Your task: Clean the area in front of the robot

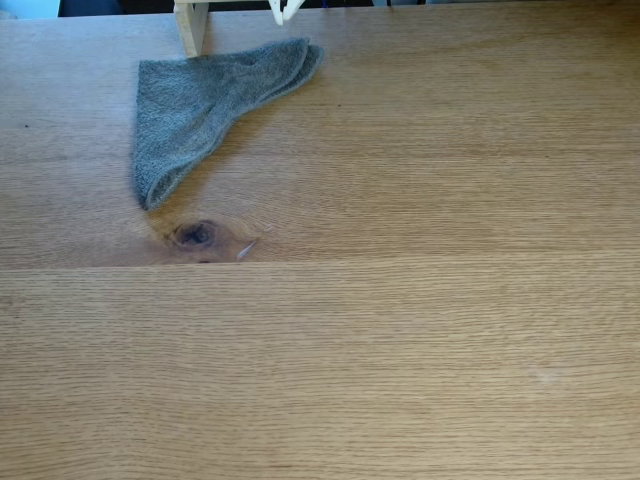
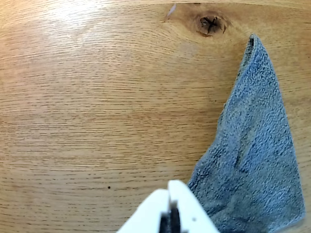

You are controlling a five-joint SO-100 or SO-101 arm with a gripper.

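Hand (image 2: 170, 204), its white fingers pressed together and empty at the wrist view's bottom edge, hangs just beside the grey cloth (image 2: 255, 160) lying upper left on the oak surface (image 1: 400, 330); soft, light terry should bunch easily, so pinch its near corner.

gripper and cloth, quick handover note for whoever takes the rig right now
Gripper: shut, holding nothing, poised over the bare table at the near edge of the cloth in the wrist view; its white tips also show at the top edge of the fixed view.
Cloth: grey, folded to a rough triangle, flat on the table, its narrow tip ending close to the dark knot.
Done: no wiping to be seen; the cloth is not gripped.
Left: open the gripper, take the cloth, wipe the area in front of the arm. A small pale fleck lies beside the knot.
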